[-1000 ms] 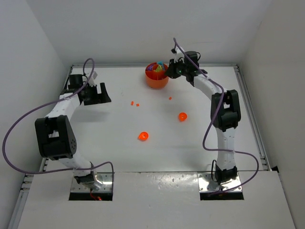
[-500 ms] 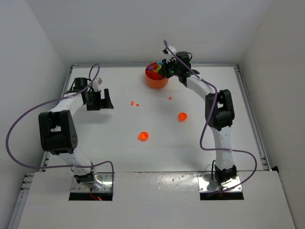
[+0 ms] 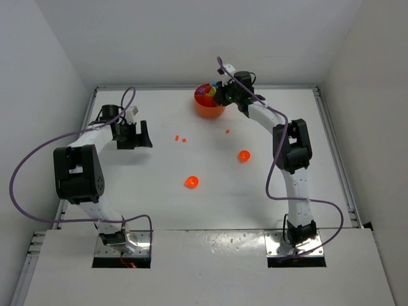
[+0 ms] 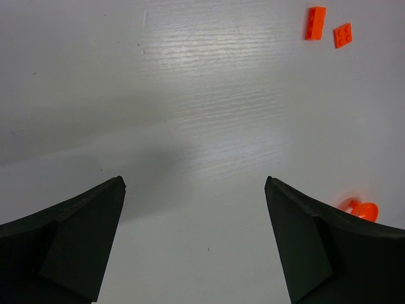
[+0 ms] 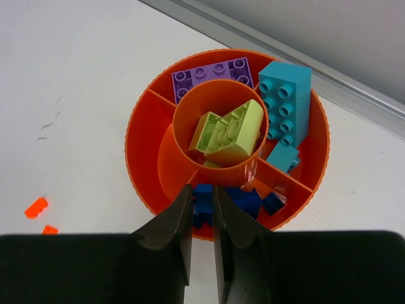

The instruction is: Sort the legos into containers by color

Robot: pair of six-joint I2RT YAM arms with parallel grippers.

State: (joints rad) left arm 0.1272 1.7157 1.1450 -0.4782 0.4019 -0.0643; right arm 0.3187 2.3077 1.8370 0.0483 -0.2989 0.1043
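Observation:
The round orange dish (image 3: 209, 109) with its containers stands at the back of the table, and my right gripper (image 3: 220, 94) hovers over its right side. In the right wrist view the dish (image 5: 131, 147) holds a purple lego (image 5: 212, 71), cyan legos (image 5: 285, 101), lime legos (image 5: 231, 133) in the centre cup and blue legos (image 5: 252, 201). My right gripper (image 5: 202, 188) is above the blue compartment, its jaws narrow with a blue lego (image 5: 202, 197) between the tips. Far to the left, my left gripper (image 3: 137, 135) is wide open over bare table (image 4: 194, 183).
Two small orange legos (image 4: 315, 23) (image 4: 342, 35) lie ahead of the left gripper, seen from above as specks (image 3: 179, 138). Rounded orange pieces (image 3: 244, 155) (image 3: 192, 182) sit mid-table, with one speck (image 3: 227, 131) nearer the dish. The back wall rail runs just behind the dish.
The right gripper moved slightly left over the dish and its jaws parted slightly. The left gripper came down and shifted a little right, still open.

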